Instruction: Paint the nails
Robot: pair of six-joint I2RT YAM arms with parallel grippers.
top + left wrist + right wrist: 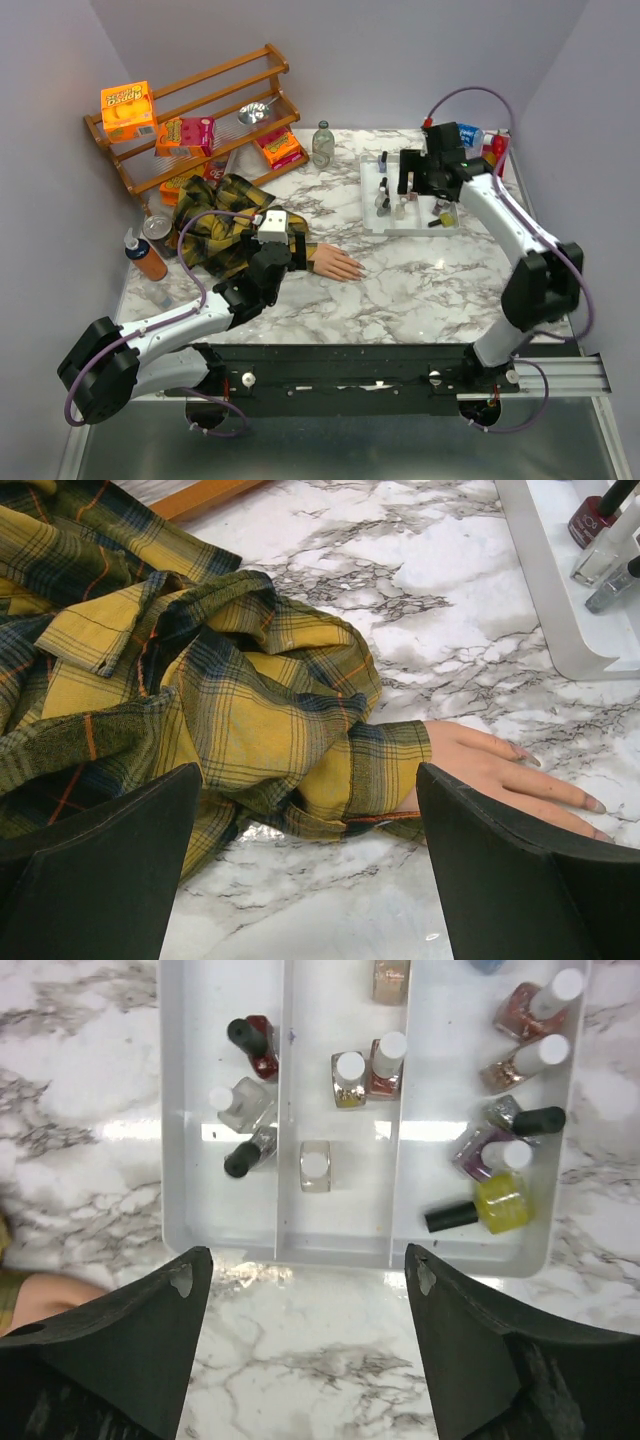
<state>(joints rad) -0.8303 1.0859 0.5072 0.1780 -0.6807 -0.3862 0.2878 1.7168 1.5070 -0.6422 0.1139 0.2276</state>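
The peach mannequin hand (338,264) lies flat on the marble table, sticking out of the yellow-and-black plaid sleeve (215,230). In the left wrist view the hand (500,770) points right, and its small nails (595,805) show at the fingertips. My left gripper (290,245) is open and empty above the sleeve's cuff (385,770). My right gripper (408,175) is open and empty over the white tray (385,228). In the right wrist view the tray (340,1245) holds several nail-polish bottles (500,1200), and my right gripper (308,1252) hovers above its near rim.
A wooden rack (200,110) with orange and pink boxes stands at the back left. A glass bottle (322,143) stands behind the sleeve. An orange bottle (147,255) and a can (157,228) stand at the left edge. More bottles (485,140) stand at the back right.
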